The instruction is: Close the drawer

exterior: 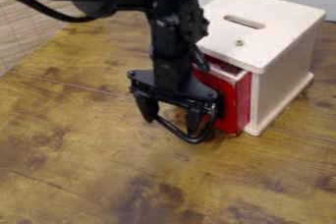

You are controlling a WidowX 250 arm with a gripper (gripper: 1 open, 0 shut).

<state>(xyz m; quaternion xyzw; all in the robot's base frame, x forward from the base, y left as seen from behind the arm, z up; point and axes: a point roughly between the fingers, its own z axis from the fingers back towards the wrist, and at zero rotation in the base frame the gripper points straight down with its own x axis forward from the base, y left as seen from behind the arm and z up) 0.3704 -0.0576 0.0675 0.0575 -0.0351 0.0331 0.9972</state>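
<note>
Worn brown wooden planking forms the surface [79,159], scuffed and stained, with a strip of pale woven matting [24,22] at the upper left edge. Over it hangs the black two-fingered tool [175,118] on its thick black jointed arm [164,22], which comes in from the upper left and drops nearly straight down. The tool's fingers point at the surface and stand spread apart, one on the left and one on the right, with nothing clamped between them; the right finger [205,117] sits close against the red front of the drawer, though whether it touches cannot be told. Between and just below the fingers curves the large black looped handle [187,136], which lies low near the surface and runs back to the red box-shaped drawer [229,100]. That drawer juts partway out of the lower front of the cream-white cubic cabinet [269,46], its red side and front showing beyond the cabinet face, so it stands open. On top of the cabinet are a narrow dark slot [245,21] and a small dark dot nearer the front edge. The cabinet rests on the surface to the right of the arm, turned at an angle to the camera.
</note>
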